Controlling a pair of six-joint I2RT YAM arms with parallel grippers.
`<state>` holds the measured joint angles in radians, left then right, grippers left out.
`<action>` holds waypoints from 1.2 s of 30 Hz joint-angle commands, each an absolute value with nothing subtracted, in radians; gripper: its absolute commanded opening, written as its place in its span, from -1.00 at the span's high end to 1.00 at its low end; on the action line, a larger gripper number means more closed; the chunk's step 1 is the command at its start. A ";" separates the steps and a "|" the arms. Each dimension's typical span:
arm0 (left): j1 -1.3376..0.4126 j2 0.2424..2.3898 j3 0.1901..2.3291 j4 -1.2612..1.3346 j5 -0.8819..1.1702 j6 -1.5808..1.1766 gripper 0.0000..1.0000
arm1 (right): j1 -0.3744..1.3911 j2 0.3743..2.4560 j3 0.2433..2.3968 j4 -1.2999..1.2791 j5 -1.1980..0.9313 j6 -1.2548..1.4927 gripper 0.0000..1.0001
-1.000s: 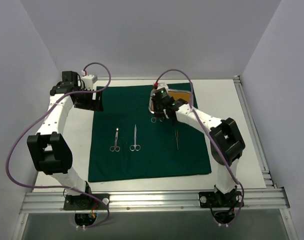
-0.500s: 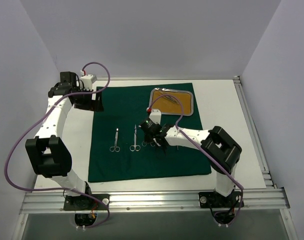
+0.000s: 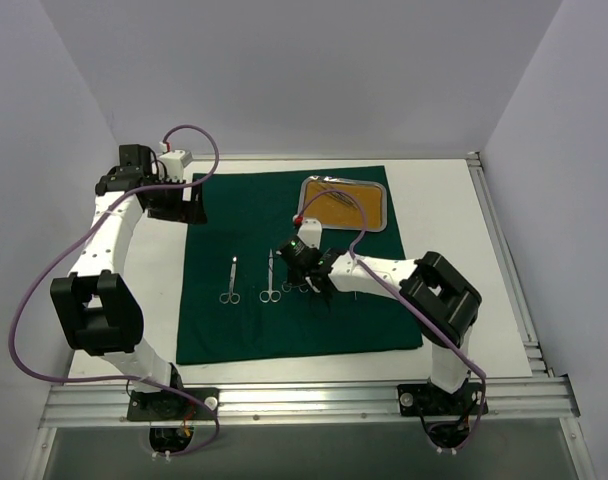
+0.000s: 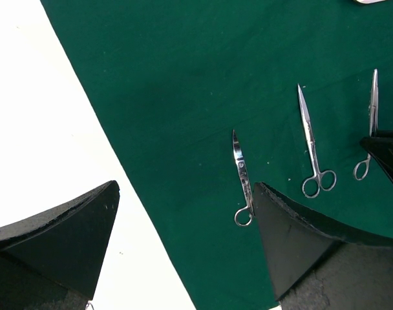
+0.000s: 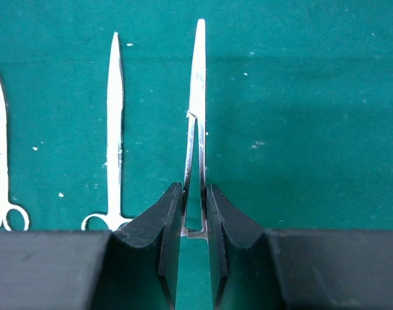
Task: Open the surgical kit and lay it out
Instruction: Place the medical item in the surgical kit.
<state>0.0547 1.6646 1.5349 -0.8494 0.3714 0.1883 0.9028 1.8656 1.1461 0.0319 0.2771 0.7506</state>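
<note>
Dark green cloth drape (image 3: 244,210) lies flat on the bench (image 3: 444,200); right jaws clamp a slim silver ring-handled instrument (image 5: 198,97) beside silver scissors (image 5: 114,110); left jaws stand wide apart.

We are finding nothing to read in any view: no lettering, number, brand or sign is showing legibly on the green drape (image 3: 244,320), on the tray (image 3: 369,212) at its one o'clock corner, or on the silver instrument (image 5: 198,77) seen closest up.
</note>
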 commanded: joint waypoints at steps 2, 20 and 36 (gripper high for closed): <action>0.066 1.635 1.537 -0.825 0.402 0.189 -0.88 | 0.917 1.873 1.218 0.014 0.310 0.753 1.00; 0.075 1.632 1.523 -0.815 0.417 0.179 -0.88 | 1.049 2.075 1.479 -0.034 0.344 0.899 1.00; 0.080 1.640 1.528 -0.818 0.431 0.179 -0.88 | 1.031 2.040 1.421 -0.011 0.325 0.894 1.00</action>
